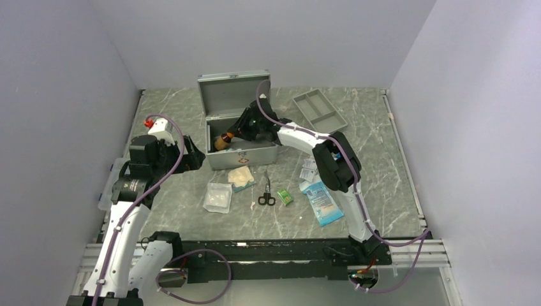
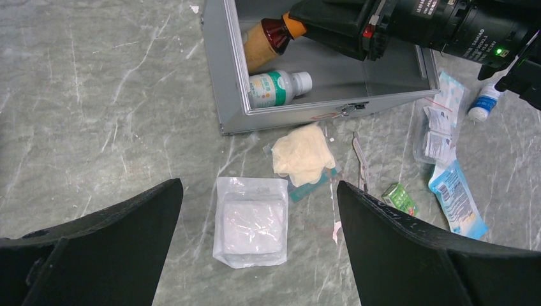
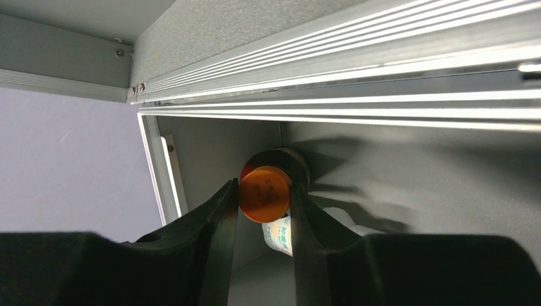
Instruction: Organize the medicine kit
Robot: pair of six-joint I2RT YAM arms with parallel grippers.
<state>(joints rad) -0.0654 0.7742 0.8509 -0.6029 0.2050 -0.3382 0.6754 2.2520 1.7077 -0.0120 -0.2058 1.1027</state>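
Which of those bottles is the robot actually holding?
The brown orange-capped bottle, pinched by the right gripper; the white bottle lies free in the medicine kit.

The left gripper [image 2: 258, 188] hung spread wide over a sealed gauze packet [image 2: 250, 220]; beyond it, inside the open medicine kit [image 2: 226, 83], the right gripper [image 2: 303, 19] pinched a brown bottle [image 2: 266, 43] beside a white bottle [image 2: 277, 87].
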